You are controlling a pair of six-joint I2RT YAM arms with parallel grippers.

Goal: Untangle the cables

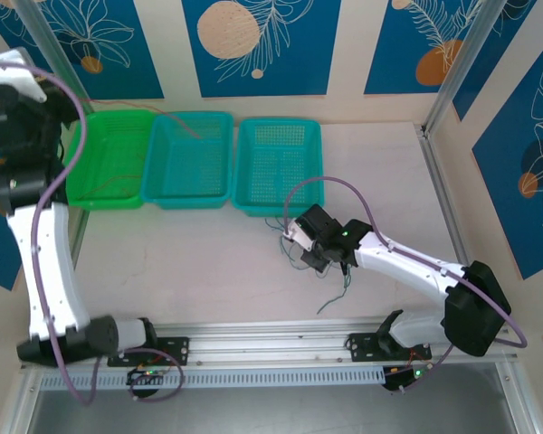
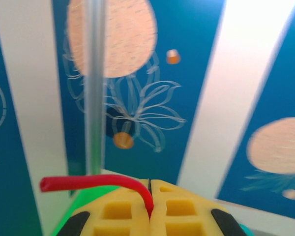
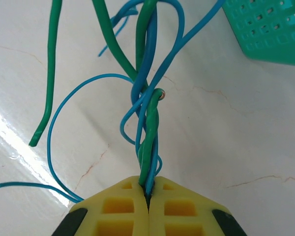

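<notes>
A: From above first. Any risk?
B: Right gripper point(image 1: 299, 237) closed on the green and blue cables point(image 1: 347, 282), with loose tails trailing on the table just behind the fingers. Could drag the whole bundle along rather than free a strand, if pulled straight.
A: Hard to read there?
B: Too thin to trace the red cable point(image 1: 185, 128) across the baskets point(image 1: 118, 199).
A: Left wrist view?
B: Left gripper point(image 2: 150, 206) pressed together on the red cable, pinched at the seam, its free end poking out left of the fingers point(image 2: 118, 211). Could slip out, held so near the tip. No sight of the rest of it, below and behind the pads. Blurred backdrop too.
A: Right wrist view?
B: Fingers point(image 3: 177, 211) shut tight on green and blue, twisted together right at the tips and fanning apart beyond. Could cinch the twist into a knot under tension. Impossible to count strands inside the twist; upper ends cut off by the frame. Teal basket point(image 3: 270, 29) far ahead, to the right.
</notes>
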